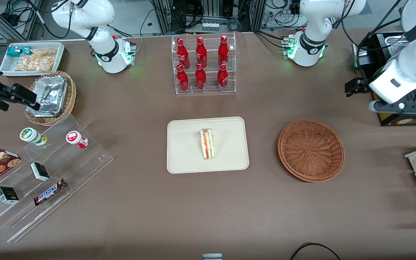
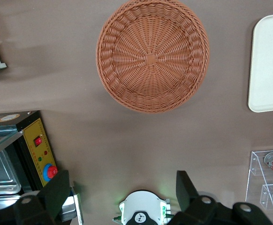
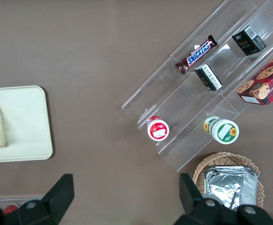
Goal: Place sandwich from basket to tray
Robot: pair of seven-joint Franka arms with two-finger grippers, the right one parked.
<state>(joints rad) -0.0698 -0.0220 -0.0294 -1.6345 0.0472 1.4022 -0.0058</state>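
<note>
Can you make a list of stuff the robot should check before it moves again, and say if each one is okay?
1. Sandwich on the tray: ok, it lies near the tray's middle.
2. Basket empty: ok, nothing is in it.
3. Gripper let go: ok, the fingers are spread wide and hold nothing.
4. Gripper away from the food: ok, it hangs high toward the working arm's end of the table, near the oven.
5. Sandwich inside the tray's rim: ok, no part sticks over the edge.
6. Bottle rack untouched: ok, the red bottles stand upright.
</note>
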